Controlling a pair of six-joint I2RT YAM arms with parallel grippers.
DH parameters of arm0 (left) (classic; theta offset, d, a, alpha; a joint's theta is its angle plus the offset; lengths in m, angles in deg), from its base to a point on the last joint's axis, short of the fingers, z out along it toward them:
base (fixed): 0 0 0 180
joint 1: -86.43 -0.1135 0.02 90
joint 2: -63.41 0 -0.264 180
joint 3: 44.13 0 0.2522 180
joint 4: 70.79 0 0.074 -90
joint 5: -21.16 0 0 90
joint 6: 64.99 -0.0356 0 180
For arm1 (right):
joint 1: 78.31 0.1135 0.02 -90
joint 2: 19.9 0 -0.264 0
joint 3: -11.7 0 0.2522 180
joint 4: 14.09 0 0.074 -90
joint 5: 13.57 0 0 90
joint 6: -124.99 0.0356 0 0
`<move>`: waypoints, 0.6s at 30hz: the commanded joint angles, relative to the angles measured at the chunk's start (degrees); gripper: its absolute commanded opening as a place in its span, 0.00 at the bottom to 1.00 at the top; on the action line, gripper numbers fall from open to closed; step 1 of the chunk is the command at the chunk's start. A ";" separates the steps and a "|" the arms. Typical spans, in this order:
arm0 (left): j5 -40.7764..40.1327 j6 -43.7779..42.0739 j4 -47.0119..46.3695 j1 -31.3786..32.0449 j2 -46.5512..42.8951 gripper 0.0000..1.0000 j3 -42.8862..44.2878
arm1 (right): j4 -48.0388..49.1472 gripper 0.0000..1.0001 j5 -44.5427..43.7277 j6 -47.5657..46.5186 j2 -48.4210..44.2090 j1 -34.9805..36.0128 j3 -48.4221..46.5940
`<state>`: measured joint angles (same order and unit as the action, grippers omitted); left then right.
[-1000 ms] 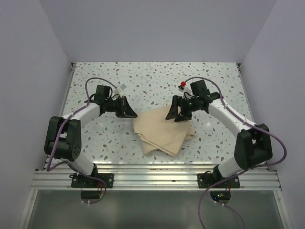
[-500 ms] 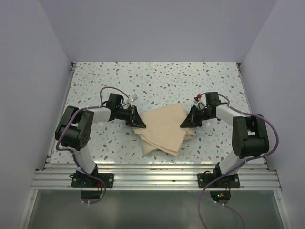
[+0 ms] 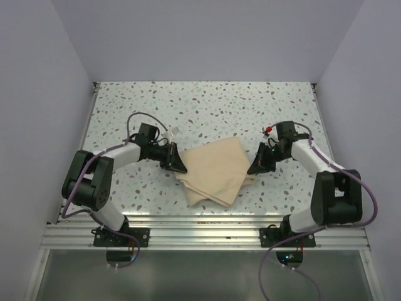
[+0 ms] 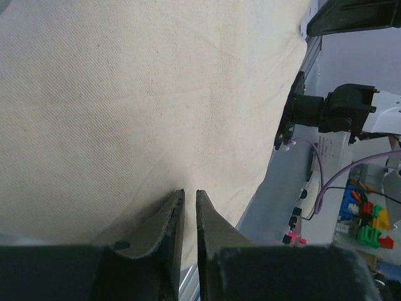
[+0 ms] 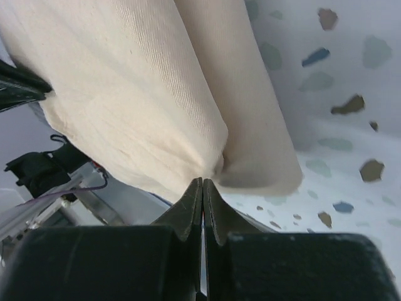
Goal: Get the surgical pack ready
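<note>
Cloth (image 3: pixel 216 170), tan and folded, lies on the speckled counter (image 3: pixel 207 106) between both arms. Right fingers (image 5: pixel 188 212) are pressed together just over its folded right edge. Left fingers (image 4: pixel 166 231) sit nearly together at its left edge; I cannot tell whether they grip it.

A white bench (image 3: pixel 207 103) speckled with grey and brown flecks spreads out beyond the left fingers (image 3: pixel 178 165) and the right fingers (image 3: pixel 255 168) — it ends at a plain pale back wall (image 3: pixel 207 37). A left wall (image 3: pixel 37 106) and a right wall (image 3: pixel 369 81) of the same pale tone stand outward of each pair. Behind the fingers, along the near edge, runs a ribbed aluminium rail (image 3: pixel 207 224) — then a dark glossy panel (image 3: pixel 200 276). The light is soft and even.
</note>
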<state>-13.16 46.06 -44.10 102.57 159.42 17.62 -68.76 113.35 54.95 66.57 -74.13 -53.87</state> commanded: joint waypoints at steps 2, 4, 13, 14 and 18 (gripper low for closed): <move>-5.67 -4.97 6.84 -0.15 -7.13 0.21 2.72 | -12.96 0.01 -9.24 2.70 -7.62 -0.32 -1.98; -7.15 -4.98 6.85 -0.15 -8.64 0.24 3.60 | -14.73 0.02 -10.03 4.20 -9.13 -0.32 -0.49; -8.13 -3.31 5.09 -0.15 -9.88 0.28 7.73 | -5.07 0.01 -7.23 7.28 -5.10 -0.23 9.70; -8.22 -3.22 5.09 -0.15 -9.87 0.27 8.00 | -2.10 0.01 -6.52 7.71 -4.31 -0.32 10.06; -9.27 -3.57 6.23 -0.15 -10.31 0.27 9.75 | 4.33 0.00 -3.36 11.14 0.44 -0.14 10.86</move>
<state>-21.53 43.42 -38.75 102.57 150.17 24.25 -72.11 106.56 62.32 65.30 -74.26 -42.97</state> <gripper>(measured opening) 0.275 0.010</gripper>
